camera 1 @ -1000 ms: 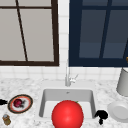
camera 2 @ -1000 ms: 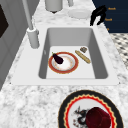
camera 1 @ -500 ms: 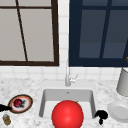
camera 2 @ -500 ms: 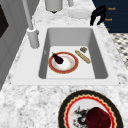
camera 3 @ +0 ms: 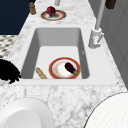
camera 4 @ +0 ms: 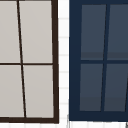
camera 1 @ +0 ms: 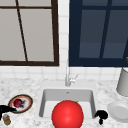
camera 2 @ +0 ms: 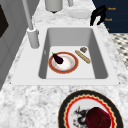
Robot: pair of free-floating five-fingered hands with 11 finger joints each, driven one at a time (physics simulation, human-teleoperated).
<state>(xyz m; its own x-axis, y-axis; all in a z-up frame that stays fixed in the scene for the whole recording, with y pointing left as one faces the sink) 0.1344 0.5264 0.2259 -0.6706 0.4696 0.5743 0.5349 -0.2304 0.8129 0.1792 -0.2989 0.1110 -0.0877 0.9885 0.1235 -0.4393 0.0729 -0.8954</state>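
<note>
Front view first: we have the right hand (camera 1: pixel 100 115) hanging at the front right corner of the white rectangular sink (camera 1: pixel 47 96), fingers curled downward and closed on nothing. In the left side view the same right hand (camera 2: pixel 98 14) hovers above the sink's far rim, near the plain white plate (camera 2: pixel 79 13) on the speckled marble tabletop (camera 2: pixel 27 100), and we see air between its drooping fingers.

Over on the other flank, our left hand (camera 1: pixel 6 109) sits low at the picture's left edge, just beside the black-rimmed patterned plate (camera 1: pixel 20 103) that carries a dark red round fruit (camera 1: pixel 18 102). A small brown jar (camera 1: pixel 6 119) stands right below that hand. How far its fingers are open, we cannot tell.

Moving outward into the basin: a red-rimmed white plate (camera 2: pixel 63 62) lies flat on the sink floor with a dark purple eggplant (camera 2: pixel 57 58) on it. Beside that plate lies a tan stick-shaped thing (camera 2: pixel 82 56), and a small brown lump (camera 2: pixel 83 49) sits just past its end.

Up close to the front camera, a big glossy red ball (camera 1: pixel 67 114) covers the sink's middle. The white faucet (camera 1: pixel 67 76) rises behind the basin, and a grey cylindrical pot (camera 1: pixel 123 82) stands on the tabletop at far right.
</note>
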